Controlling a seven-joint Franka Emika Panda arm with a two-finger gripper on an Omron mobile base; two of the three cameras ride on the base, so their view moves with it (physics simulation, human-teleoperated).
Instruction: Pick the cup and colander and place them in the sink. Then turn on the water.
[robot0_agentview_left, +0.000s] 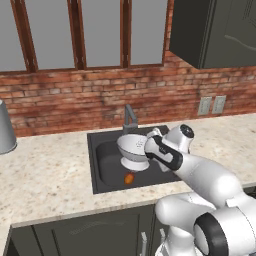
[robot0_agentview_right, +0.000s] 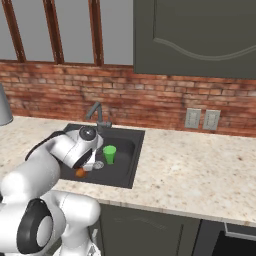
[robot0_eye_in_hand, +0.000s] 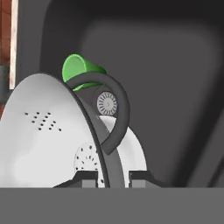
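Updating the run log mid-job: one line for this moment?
cup: in sink | colander: gripped at rim, over basin | faucet: no water

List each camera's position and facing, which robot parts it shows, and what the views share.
Left base view: behind-left of the arm, looking down at the sink; arm rises lower right, holding the colander.
Right base view: behind-right; arm lower left, the cup standing in the basin.
Hand view: looks along the jaws; gripper clamps the colander's rim.
Shared: sink, cup or colander.
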